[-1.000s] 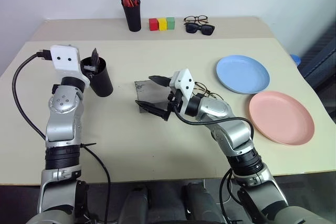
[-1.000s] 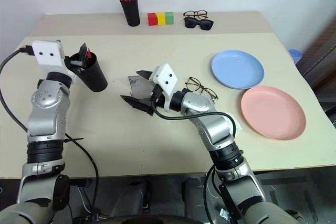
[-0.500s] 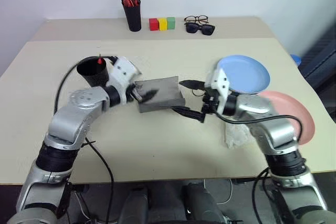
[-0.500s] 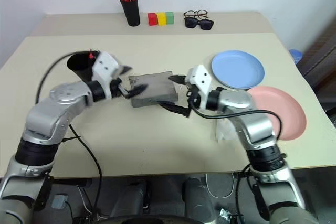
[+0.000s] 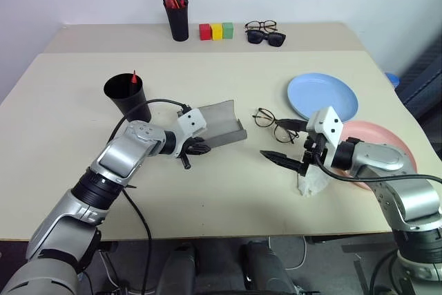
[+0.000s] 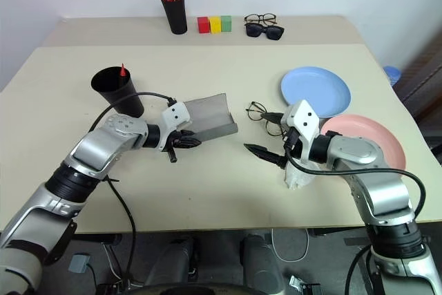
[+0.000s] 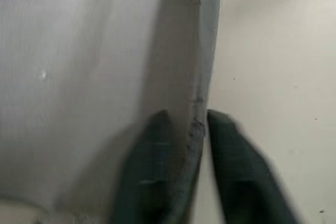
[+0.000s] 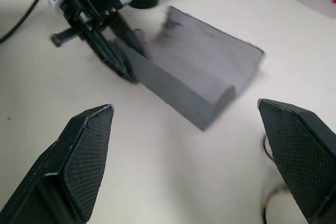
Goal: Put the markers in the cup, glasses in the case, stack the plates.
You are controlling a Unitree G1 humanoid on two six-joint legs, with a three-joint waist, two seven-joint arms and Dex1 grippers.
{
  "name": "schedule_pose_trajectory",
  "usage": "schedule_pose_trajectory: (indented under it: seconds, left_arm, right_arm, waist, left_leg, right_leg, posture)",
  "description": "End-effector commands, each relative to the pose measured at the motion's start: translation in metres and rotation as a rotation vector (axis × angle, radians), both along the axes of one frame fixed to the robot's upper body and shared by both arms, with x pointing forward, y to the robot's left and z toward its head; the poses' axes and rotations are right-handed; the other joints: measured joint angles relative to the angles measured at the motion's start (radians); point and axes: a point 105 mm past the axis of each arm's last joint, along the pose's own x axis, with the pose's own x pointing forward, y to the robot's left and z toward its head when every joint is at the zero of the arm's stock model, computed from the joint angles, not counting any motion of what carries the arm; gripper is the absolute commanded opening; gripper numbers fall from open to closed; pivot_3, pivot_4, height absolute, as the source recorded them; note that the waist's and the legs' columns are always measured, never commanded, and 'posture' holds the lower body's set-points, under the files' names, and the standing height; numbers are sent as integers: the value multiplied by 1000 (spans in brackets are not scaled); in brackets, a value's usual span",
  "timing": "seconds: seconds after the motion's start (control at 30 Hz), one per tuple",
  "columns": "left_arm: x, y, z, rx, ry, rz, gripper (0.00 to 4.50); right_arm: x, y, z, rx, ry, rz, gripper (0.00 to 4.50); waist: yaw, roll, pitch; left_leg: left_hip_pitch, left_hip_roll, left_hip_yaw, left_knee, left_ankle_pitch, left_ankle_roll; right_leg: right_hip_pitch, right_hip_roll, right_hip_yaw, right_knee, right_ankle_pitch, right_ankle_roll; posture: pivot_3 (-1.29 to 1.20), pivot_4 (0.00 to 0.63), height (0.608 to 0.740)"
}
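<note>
The left wrist view showed what the head views could not: the two black fingers point(image 7: 231, 171) of the left gripper point(image 5: 195, 150) were closing on the thin front wall of the grey case point(image 5: 221, 124), one finger inside it and one outside. The right wrist view looked across the counter point(image 5: 207, 198) at the open case, flap up, with the left gripper closing on its left end. From the head, the left arm reached forward and inward, bent at the wrist, its gripper angled down toward the case. The right gripper point(image 5: 289, 141) hung low above the counter, pointing inward, its fingers spread wide and empty, just short of the wire-framed glasses point(image 5: 271, 121). The glasses lay between the case and the light blue plate point(image 5: 322, 97); the salmon plate point(image 5: 390, 153) sat beside it, partly behind the right arm. A red marker tip point(image 5: 132, 77) stood up out of the black cup point(image 5: 128, 99), which stood near the left elbow.
</note>
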Motion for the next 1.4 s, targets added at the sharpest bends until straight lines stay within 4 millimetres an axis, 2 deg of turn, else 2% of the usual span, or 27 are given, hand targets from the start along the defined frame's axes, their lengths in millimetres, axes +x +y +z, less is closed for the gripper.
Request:
schedule_pose_trajectory:
  seconds: [0.03, 0.2, 0.3, 0.4, 0.5, 0.6, 0.7, 0.83, 0.93, 1.0, 1.1, 1.27, 1.3, 1.4]
  left_arm:
    - [-5, -8, 16, -2, -87, -128, 33]
    - [-20, -3, 22, 26, -139, -271, 33]
    - [-40, 10, 18, 99, -124, -393, 33]
    - [-48, 18, 13, 132, -92, -428, 33]
    - [-42, 22, 8, 165, -110, -389, 907]
    - [-40, 18, 12, 128, -124, -355, 2309]
    - [-43, 10, 35, -23, -132, -316, 2309]
    - [-50, 16, 53, -141, -144, -241, 2309]
    - [-52, 25, 56, -165, -165, -177, 2309]
    - [-54, 39, 57, -175, -165, -107, 2309]
    - [-56, 57, 58, -183, -171, 0, 2309]
    - [-60, 71, 55, -187, -172, 92, 2309]
    - [-62, 72, 53, -183, -169, 100, 2382]
    - [-67, 73, 50, -185, -159, 115, 2382]
  right_arm:
    - [-4, -1, 8, 2, -41, -27, 4500]
    - [1, 0, -6, -36, -4, -88, 4500]
    - [19, -2, -21, -108, 38, -179, 4500]
    - [34, -1, -25, -150, 47, -231, 4500]
    - [50, -4, -24, -187, 30, -279, 4500]
    - [61, -5, -22, -219, 19, -308, 4500]
    - [72, -6, -19, -236, 16, -330, 4500]
    - [84, -13, -22, -261, 39, -385, 4500]
    - [90, -20, -25, -287, 44, -414, 4500]
    - [95, -23, -25, -298, 44, -438, 4500]
    - [101, -21, -23, -293, 41, -445, 4500]
    - [106, -18, -23, -300, 38, -442, 4500]
    - [107, -18, -24, -311, 36, -441, 3955]
    - [108, -21, -25, -321, 37, -451, 2684]
  waist:
    - [-1, 0, 0]
    - [-4, 0, 0]
    - [-10, 1, 0]
    - [-9, 1, 1]
    - [0, 1, 1]
    - [3, 1, 1]
    - [2, 1, 1]
    - [-8, 1, 1]
    - [-11, 2, 1]
    - [-12, 2, 1]
    - [-12, 2, 1]
    - [-9, 2, 1]
    - [-9, 2, 1]
    - [-9, 2, 1]
  left_leg:
    - [0, 0, 0, 0, 0, 0]
    - [0, 0, 0, 0, 0, 0]
    - [0, 1, 0, 0, 0, 0]
    - [1, 1, 1, 0, 0, 0]
    - [0, 1, 1, 0, 0, 0]
    - [-1, 0, 1, 1, 0, 1]
    - [-2, 0, 1, 1, 0, 1]
    - [-6, 1, 0, 2, 0, 1]
    - [-6, 1, 1, 2, 0, 1]
    - [-6, 1, 0, 2, 0, 1]
    - [-6, 1, 1, 2, 0, 1]
    - [-6, 1, 1, 2, 0, 1]
    - [-6, 1, 1, 2, 0, 1]
    - [-6, 1, 1, 2, 0, 1]
  right_leg:
    - [0, 0, 0, 0, 0, 0]
    - [0, 0, 0, 0, 0, 0]
    - [0, 0, 0, 0, 0, 0]
    - [0, 0, 1, 1, 0, 0]
    - [0, 0, 1, 0, 0, 0]
    - [0, 0, 1, 0, 0, 0]
    - [-1, 0, 1, 0, 0, 0]
    - [-6, 0, 1, 2, 0, 0]
    - [-6, 0, 1, 2, 0, 0]
    - [-6, 0, 1, 2, 0, 0]
    - [-7, 0, 1, 3, 0, 0]
    - [-7, -1, 1, 3, 0, 0]
    - [-7, -1, 1, 2, 0, 0]
    - [-7, -1, 1, 2, 0, 0]
  posture:
    - [0, 150, 740]
    - [0, 150, 740]
    - [0, 150, 740]
    - [0, 150, 740]
    - [0, 150, 740]
    - [0, 150, 740]
    - [0, 150, 740]
    - [0, 150, 740]
    - [0, 150, 740]
    - [0, 150, 740]
    - [0, 150, 740]
    - [0, 150, 740]
    - [0, 150, 740]
    - [0, 150, 740]
